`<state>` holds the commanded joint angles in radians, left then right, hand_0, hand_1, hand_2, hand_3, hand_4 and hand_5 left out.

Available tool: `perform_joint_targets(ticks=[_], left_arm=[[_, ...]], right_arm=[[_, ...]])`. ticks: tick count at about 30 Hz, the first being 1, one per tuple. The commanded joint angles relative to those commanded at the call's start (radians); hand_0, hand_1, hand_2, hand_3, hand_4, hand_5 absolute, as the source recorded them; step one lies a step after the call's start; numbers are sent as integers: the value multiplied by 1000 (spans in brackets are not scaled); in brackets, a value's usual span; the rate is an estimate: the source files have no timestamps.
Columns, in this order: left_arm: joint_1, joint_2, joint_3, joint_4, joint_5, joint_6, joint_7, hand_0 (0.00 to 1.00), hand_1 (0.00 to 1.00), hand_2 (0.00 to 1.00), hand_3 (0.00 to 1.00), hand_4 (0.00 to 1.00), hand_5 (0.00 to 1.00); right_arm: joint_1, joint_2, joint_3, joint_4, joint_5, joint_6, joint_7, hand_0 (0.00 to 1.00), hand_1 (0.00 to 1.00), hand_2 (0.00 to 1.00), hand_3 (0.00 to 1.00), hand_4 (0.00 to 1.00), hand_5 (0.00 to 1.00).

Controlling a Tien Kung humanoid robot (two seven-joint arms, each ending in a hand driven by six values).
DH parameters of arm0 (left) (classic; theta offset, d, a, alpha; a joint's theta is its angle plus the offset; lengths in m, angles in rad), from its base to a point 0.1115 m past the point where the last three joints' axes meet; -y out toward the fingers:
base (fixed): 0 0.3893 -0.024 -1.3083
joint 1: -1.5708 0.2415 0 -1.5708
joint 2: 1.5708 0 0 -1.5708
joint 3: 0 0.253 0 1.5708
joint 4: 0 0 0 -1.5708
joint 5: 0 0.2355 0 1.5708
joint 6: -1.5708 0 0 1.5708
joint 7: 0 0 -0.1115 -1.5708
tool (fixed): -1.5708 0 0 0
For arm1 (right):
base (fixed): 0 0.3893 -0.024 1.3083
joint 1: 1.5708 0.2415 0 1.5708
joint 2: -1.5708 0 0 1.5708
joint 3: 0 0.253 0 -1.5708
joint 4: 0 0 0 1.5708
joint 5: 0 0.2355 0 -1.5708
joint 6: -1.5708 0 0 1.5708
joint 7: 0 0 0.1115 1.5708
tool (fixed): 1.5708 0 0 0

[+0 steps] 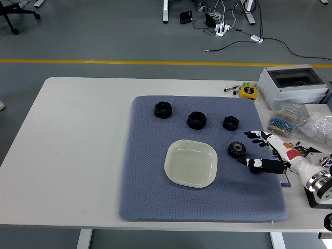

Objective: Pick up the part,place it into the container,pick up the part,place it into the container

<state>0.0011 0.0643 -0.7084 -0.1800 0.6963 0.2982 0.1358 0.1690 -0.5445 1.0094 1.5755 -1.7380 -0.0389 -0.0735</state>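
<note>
Head view shows the right hand (258, 150) reaching in over the blue mat (150, 197), its fingers spread wide and holding nothing. The thumb and forefinger (253, 135) bracket the gear (237, 149) from the right without touching it, as far as can be told. This looks like the first pick: the tray (191, 163) is still empty, so no part has gone in yet.

All places below are given from the tray. The gear lies just beside its right edge, on the mat. Three black nuts lie beyond the tray in a row: one (163, 110) off the far left corner, one (196, 120) straight behind it, and a smaller one (231, 123) off the far right corner.

The next move calls for the hand to slide a little leftward, close the fingers round the gear's toothed rim, lift, and carry it the short way left over the tray's rim. The gear is low and flat, so the fingertips probably need to come right down to the mat to get purchase.

Nothing stands between gear and tray. The small nut sits near the upper finger and could be nudged. Far right of the tray, off the mat, lie a grey box (293, 85), a tape measure (249, 92) and bags of small parts (306, 122), well clear of the path. The left arm does not show.
</note>
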Motion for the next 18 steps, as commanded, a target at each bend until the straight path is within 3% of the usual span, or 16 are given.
perform_joint_targets(ticks=[5,6,7,10,18], left_arm=[[3,1,19,0,-17,1,-3,746,772,828,595,705,633],[5,1,23,0,-19,0,-3,746,772,828,595,705,633],[6,1,27,0,-21,0,-3,745,768,824,597,704,633],[9,1,39,0,-29,0,-4,745,768,824,597,704,633],[15,2,74,0,-56,2,-9,744,762,822,597,703,635]], right_arm=[[19,-7,-35,-9,-163,22,-8,552,650,722,768,998,380],[24,-8,-45,-12,-202,21,-11,552,650,722,768,998,380],[29,-9,-56,-17,-244,16,-16,492,616,694,733,998,335],[42,-7,-81,-30,-353,0,-26,492,616,694,733,998,335],[76,5,-120,-76,-373,-45,-44,472,598,675,679,998,328]])
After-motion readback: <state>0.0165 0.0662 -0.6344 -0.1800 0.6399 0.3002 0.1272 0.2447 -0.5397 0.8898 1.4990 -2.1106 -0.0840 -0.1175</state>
